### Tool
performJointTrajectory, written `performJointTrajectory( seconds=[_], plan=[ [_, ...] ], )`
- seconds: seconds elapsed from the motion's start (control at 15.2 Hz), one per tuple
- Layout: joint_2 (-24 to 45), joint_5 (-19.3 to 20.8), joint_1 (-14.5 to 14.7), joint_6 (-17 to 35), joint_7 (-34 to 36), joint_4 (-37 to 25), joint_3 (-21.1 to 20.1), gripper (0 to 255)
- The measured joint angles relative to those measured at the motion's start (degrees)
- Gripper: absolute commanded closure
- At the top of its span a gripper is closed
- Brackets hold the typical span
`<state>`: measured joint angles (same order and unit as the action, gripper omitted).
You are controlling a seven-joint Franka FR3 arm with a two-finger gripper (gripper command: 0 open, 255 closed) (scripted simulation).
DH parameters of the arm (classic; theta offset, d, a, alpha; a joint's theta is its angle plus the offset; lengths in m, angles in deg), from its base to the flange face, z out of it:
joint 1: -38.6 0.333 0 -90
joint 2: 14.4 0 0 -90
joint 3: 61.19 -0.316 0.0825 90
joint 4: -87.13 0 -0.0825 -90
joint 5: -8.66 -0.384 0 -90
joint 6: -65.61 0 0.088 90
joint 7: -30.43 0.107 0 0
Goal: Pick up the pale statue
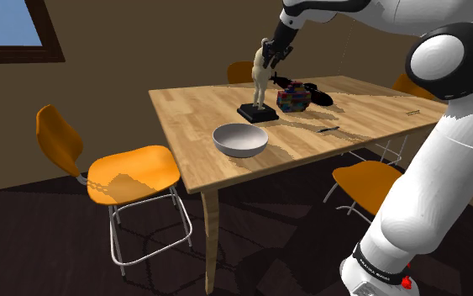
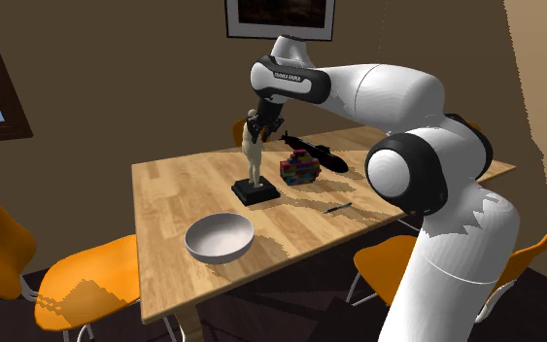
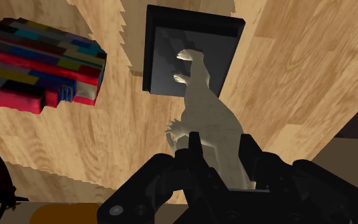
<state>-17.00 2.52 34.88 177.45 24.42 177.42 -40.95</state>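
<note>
Standing over the light wooden table (image 1: 184, 118), the white arm (image 2: 378, 92) reaches across it from the shoulder view's right. 1 orange chair (image 1: 134, 172) sits off the table's left side in that view. A round white bowl (image 1: 240, 140) rests near the front edge. Behind it the pale figure statue (image 1: 261, 82) stands upright on its black square base (image 1: 257, 112), just beside a multicoloured brick block (image 1: 293, 100). The black gripper (image 3: 220, 147) has its 2 fingers clenched on the statue's upper body.
</note>
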Motion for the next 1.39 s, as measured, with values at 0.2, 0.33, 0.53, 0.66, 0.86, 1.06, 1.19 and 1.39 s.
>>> performJointTrajectory(
  seconds=[0.2, 0.33, 0.53, 0.66, 0.86, 1.06, 1.19, 1.39],
  plan=[
    [0.0, 0.0, 0.0, 0.0, 0.0, 0.0, 0.0, 255],
    [0.0, 0.0, 0.0, 0.0, 0.0, 0.0, 0.0, 255],
    [0.6, -0.2, -0.1, -1.7, 0.0, -2.1, 0.1, 255],
    [1.3, -0.5, -0.2, -3.5, 0.0, -4.5, 0.2, 255],
    [2.6, -1.0, -0.4, -6.2, -0.1, -8.3, 0.5, 255],
    [3.7, -1.5, -0.6, -8.7, -0.2, -11.8, 0.7, 255],
    [4.5, -1.8, -0.8, -10.6, -0.1, -14.6, 0.8, 255],
    [6.3, -2.6, -1.2, -13.5, -0.1, -19.1, 1.1, 255]
  ],
)
